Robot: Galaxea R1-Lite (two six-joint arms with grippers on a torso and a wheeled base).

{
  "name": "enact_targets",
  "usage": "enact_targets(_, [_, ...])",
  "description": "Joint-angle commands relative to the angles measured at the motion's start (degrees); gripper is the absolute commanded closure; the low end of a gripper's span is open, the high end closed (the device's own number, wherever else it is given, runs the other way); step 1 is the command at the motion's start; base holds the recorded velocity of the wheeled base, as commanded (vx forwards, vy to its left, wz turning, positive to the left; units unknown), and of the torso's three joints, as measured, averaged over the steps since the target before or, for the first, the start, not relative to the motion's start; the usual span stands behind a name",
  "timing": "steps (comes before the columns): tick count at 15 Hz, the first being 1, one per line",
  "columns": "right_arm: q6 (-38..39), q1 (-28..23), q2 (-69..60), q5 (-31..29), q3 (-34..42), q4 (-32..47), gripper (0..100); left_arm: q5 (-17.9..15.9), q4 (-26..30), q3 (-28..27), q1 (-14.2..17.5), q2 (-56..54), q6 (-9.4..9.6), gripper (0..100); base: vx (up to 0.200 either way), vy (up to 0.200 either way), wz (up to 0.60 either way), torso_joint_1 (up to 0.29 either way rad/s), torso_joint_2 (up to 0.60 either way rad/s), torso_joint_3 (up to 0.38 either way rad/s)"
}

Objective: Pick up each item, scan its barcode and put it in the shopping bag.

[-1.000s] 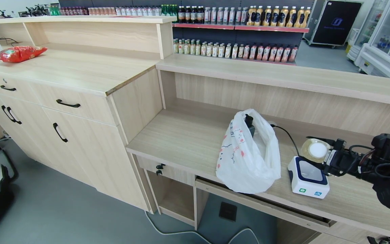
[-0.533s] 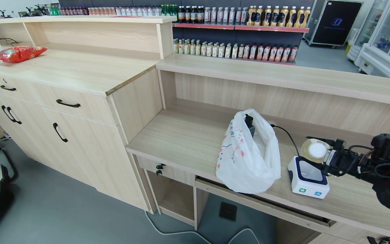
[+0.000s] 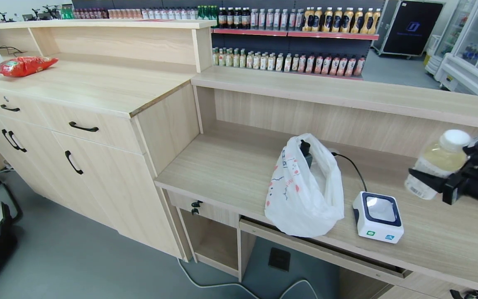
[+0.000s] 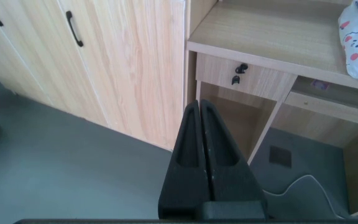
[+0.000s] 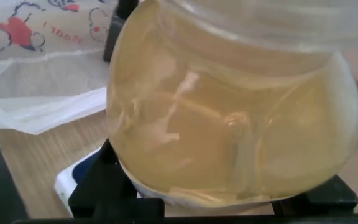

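Right gripper (image 3: 436, 172) is clamped on the bottle (image 3: 440, 160), pale yellow drink with a white cap. It's held up off the desk (image 3: 230, 166), tilted, above and to the right of the scanner (image 3: 378, 216), not touching it. In the wrist view the bottle (image 5: 229, 124) sits between the dark fingers with the bag (image 5: 36, 62) behind it. The bag (image 3: 305, 191) stands just left of the scanner, with a dark bottle top (image 3: 305, 151) poking out. Left gripper (image 4: 199, 109) hangs low over the floor by the cabinets, fingers pressed together, holding nothing. A red snack pack (image 3: 22, 65) lies on the far counter.
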Motion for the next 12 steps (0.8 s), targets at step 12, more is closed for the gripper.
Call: enact_targets(12, [7.17, -2.41, -20.88, -29.77, 7.08, 12.04, 100, 0.04, 0.00, 0.00, 0.00, -0.02, -0.03, 100, 0.000, 0.000, 0.05, 0.000, 0.00, 0.000])
